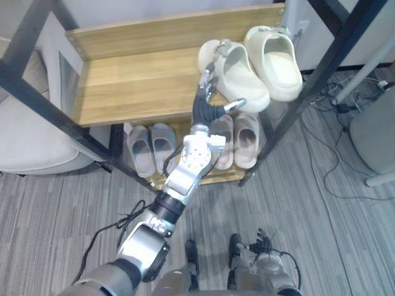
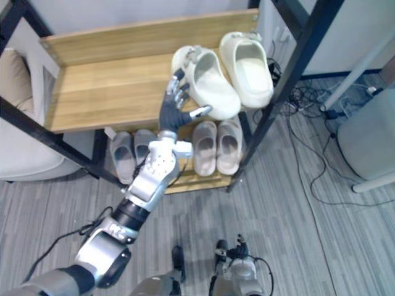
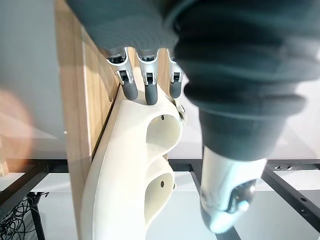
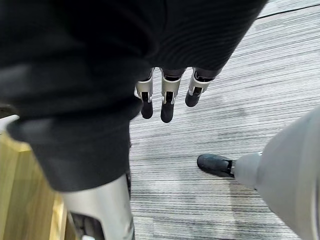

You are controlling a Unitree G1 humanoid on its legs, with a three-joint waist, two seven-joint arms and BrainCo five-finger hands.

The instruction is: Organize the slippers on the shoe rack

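The shoe rack (image 1: 142, 37), a black metal frame with wooden boards, is carrying footwear on two levels. On the top shelf (image 1: 136, 86), a pair of cream clogs is sitting at the right end, openings facing up. The far clog (image 1: 276, 58) is lying just beside the near clog (image 1: 237, 74). The rest of that board is showing bare wood.

On the lower shelf (image 1: 225, 174), two pairs are standing side by side with toes toward the back. The grey slippers (image 1: 151, 147) are on the left and the beige slippers (image 1: 237, 139) are on the right, under the clogs.

The left hand (image 1: 205, 105) is reaching up from the front of the rack to the near clog. Its fingers (image 3: 150, 92) are held straight and slightly spread, with the dark tips resting on the clog's upper rim on its left side. The thumb (image 3: 225, 200) is standing out apart from the fingers along the clog's front side. Whether it is touching the clog cannot be told. Nothing is being pinched or enclosed, and the clog is lying flat on the shelf.

The right hand (image 4: 168, 100) is hanging low over the grey striped floor (image 4: 225, 115). Its fingers are hanging loosely extended and are holding nothing.

A pale cushioned seat (image 1: 24, 135) is standing to the left of the rack.
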